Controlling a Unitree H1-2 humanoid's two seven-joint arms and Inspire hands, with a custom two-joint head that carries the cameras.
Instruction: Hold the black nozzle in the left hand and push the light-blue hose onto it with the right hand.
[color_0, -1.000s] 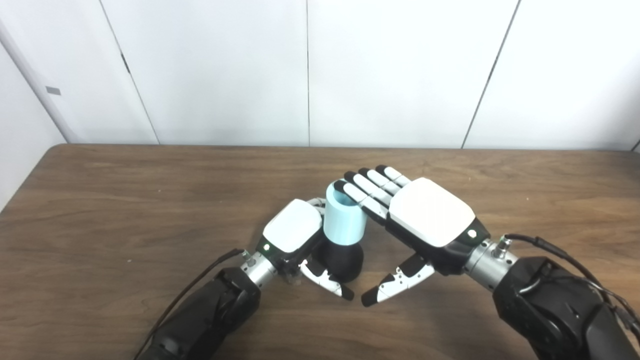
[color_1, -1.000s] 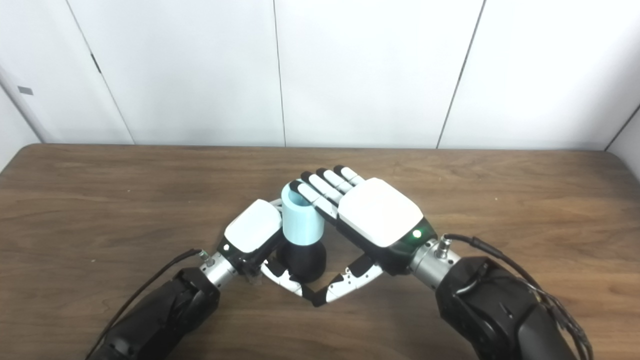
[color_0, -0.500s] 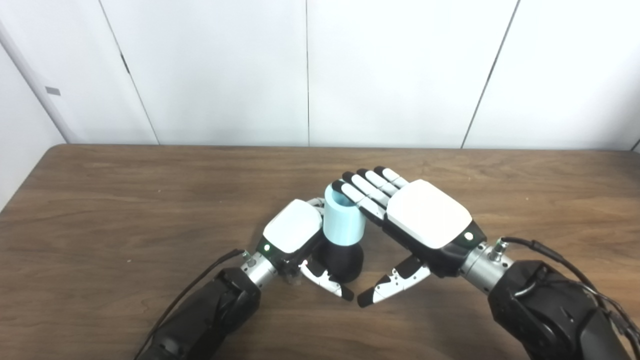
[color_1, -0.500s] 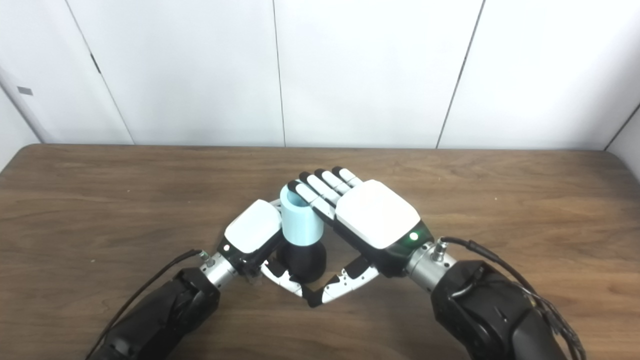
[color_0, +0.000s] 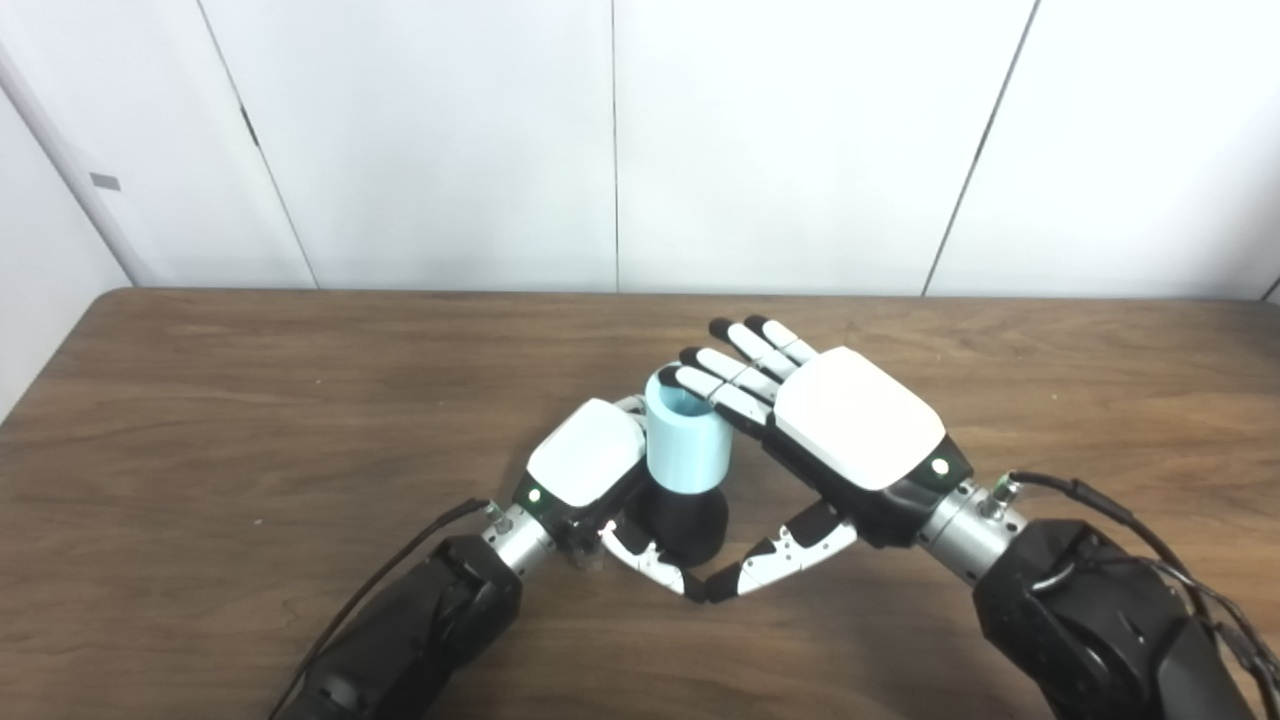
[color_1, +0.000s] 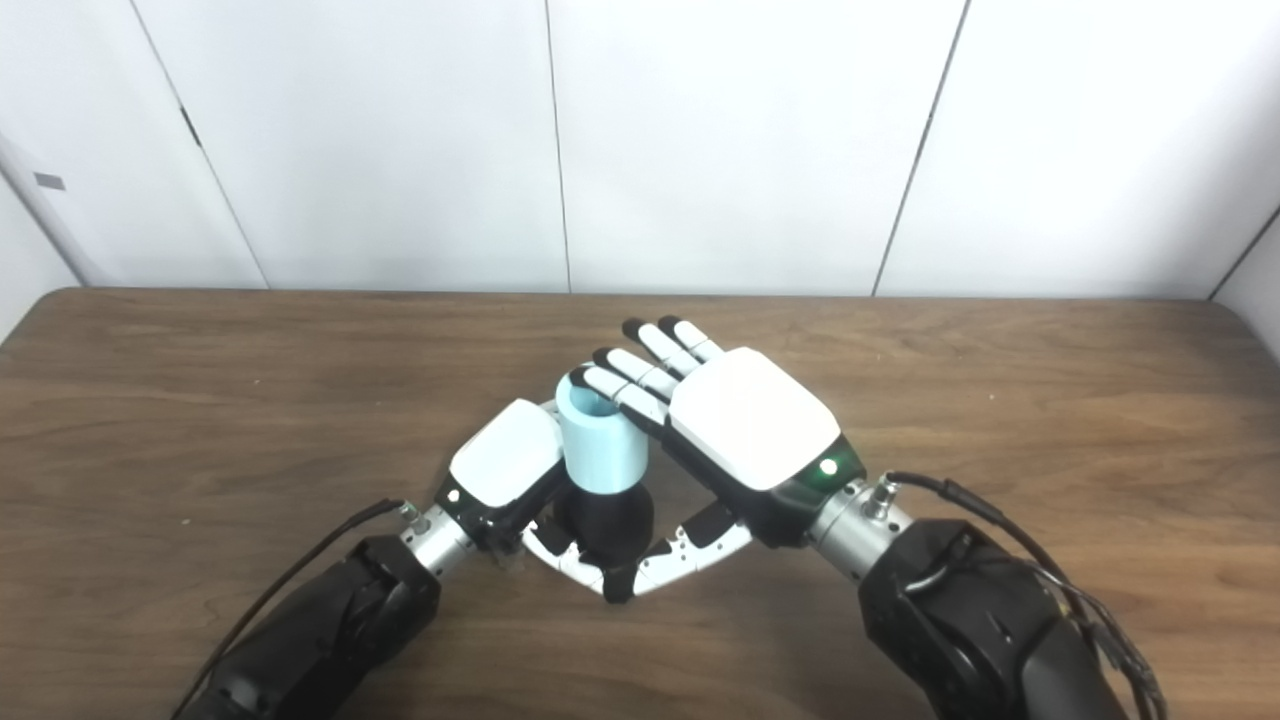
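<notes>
The black nozzle (color_0: 683, 522) stands upright on the brown table (color_0: 250, 420), near the middle. The light-blue hose (color_0: 686, 445), a short open tube, sits on top of it. My left hand (color_0: 590, 470) is shut on the nozzle from the left, its thumb curling round the front. My right hand (color_0: 850, 430) is open beside the hose on the right. Its fingertips (color_0: 690, 380) rest at the hose's upper rim, and its thumb reaches in low and meets the left thumb in front of the nozzle.
White wall panels (color_0: 620, 140) stand behind the table's far edge. Bare wood lies to the left and right of both arms.
My right hand has shifted slightly left toward the hose. Its fingers have spread and its thumb has swung in to touch the left thumb. Left hand, nozzle and hose have stayed put.
</notes>
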